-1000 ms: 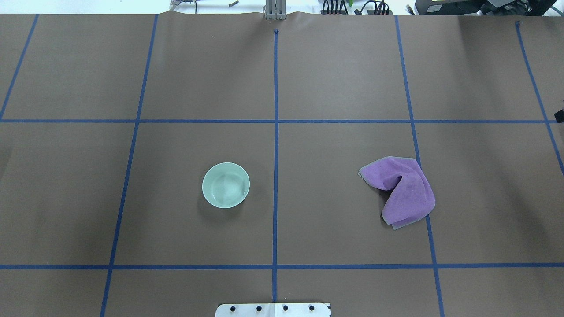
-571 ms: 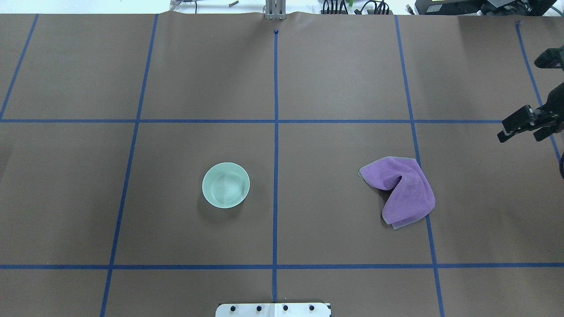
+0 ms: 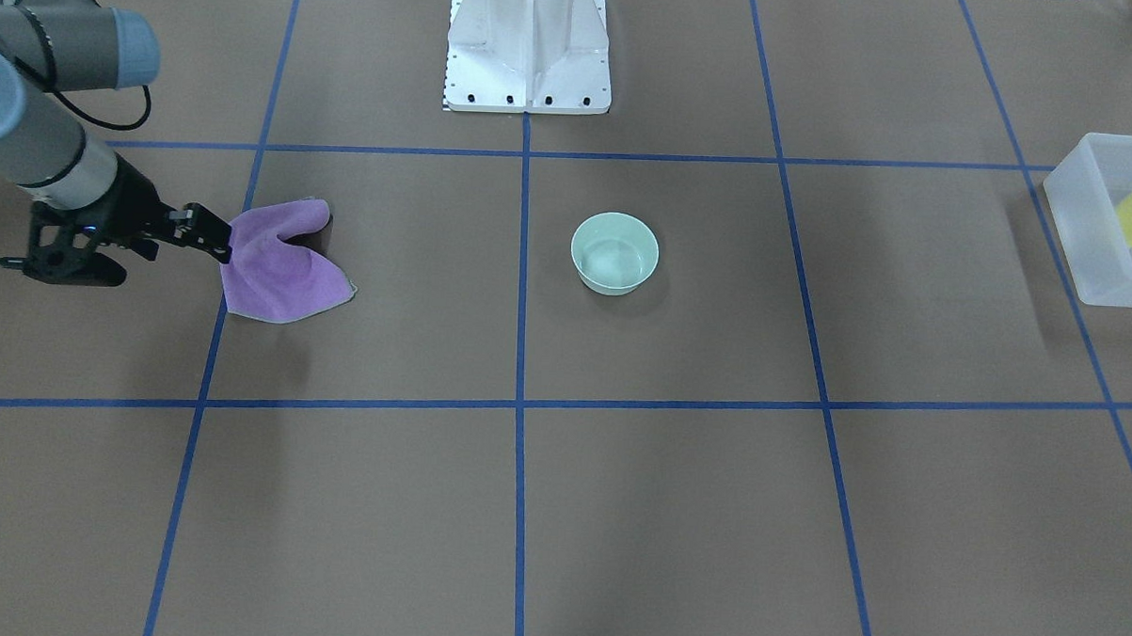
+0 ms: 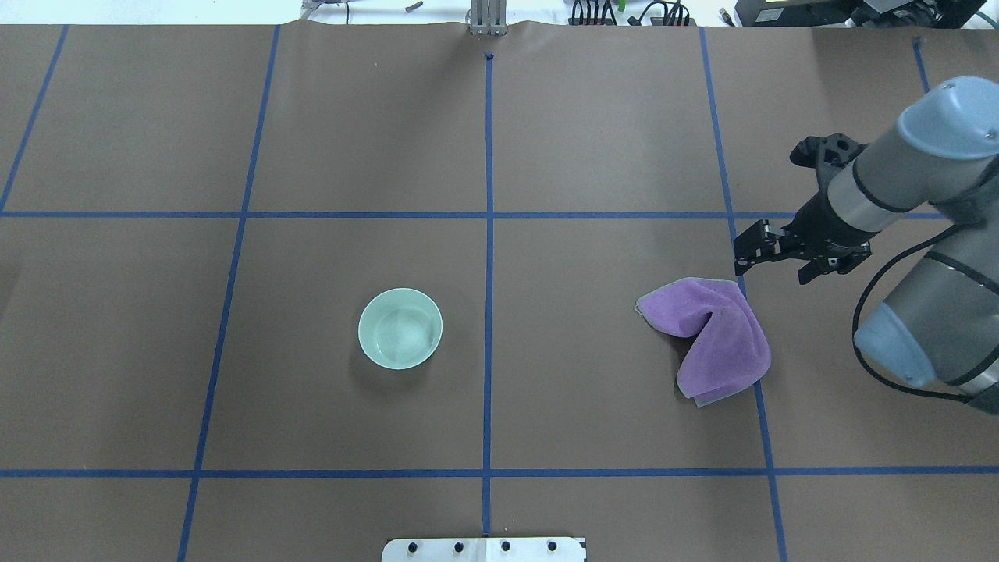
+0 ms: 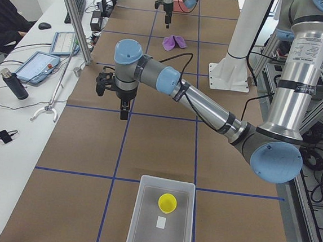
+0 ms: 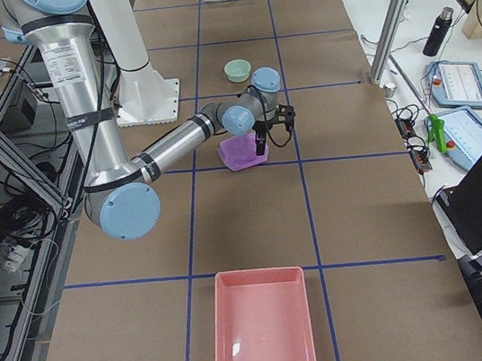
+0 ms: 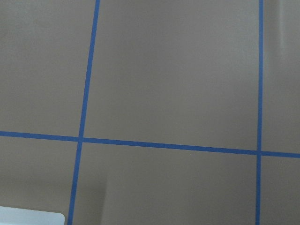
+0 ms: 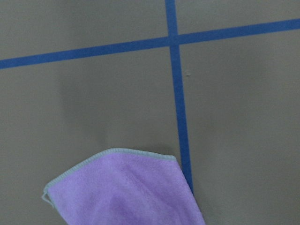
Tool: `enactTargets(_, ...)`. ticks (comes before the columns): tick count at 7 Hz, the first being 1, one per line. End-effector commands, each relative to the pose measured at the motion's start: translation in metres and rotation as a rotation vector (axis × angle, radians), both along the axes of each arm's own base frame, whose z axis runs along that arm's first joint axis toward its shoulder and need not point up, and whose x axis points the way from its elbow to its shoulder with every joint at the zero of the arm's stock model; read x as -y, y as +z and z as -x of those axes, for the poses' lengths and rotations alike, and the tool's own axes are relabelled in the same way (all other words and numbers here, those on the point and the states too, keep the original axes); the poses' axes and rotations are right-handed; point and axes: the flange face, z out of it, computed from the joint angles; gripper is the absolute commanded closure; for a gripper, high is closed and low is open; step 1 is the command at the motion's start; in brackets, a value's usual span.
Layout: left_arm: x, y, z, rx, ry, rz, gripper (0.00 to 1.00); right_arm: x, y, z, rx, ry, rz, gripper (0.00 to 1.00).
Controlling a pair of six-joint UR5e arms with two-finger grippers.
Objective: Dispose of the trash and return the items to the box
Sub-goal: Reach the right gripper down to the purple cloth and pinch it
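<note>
While right gripper (image 4: 776, 261), apparently open, hovers, soft cloth (image 4: 722, 336) lies folded.

Table (image 4: 351, 140): brown surface with a blue tape grid (image 4: 488, 156). Cloth (image 4: 722, 339): purple, thin grey edge. Bowl (image 4: 399, 328): pale mint-green. Cup (image 5: 167, 202): yellow. Box (image 5: 178, 238): translucent frosted white, white label (image 5: 161, 223). Tray (image 6: 260, 341): pink. Robot base (image 3: 528, 44): white. Right arm (image 4: 866, 191): silver-grey, light blue joint caps
</note>
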Motion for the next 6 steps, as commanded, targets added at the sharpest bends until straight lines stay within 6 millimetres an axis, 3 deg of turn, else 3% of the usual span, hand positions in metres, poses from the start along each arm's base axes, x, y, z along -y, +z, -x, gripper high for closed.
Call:
enactTargets(1,0.002,-0.006,-0.012,0.014,-0.004,0.006,0.02,-0.021,-0.003,0.049,-0.028,-0.006,0.013,0.00)
enactTargets(2,0.003,-0.007,-0.013,0.014,-0.002,0.004,0.02,-0.026,-0.014,0.060,-0.014,-0.021,0.005,0.00)
enactTargets(4,0.005,-0.011,-0.016,0.012,0.001,-0.002,0.02,-0.038,-0.013,0.074,-0.021,-0.043,0.023,0.00)
enactTargets(5,0.007,-0.016,-0.016,0.010,0.000,-0.007,0.02,-0.042,-0.011,0.076,-0.023,-0.050,0.024,0.54)
enactTargets(6,0.012,-0.023,-0.027,0.002,-0.003,0.008,0.02,-0.044,-0.008,0.073,-0.028,-0.057,0.020,1.00)
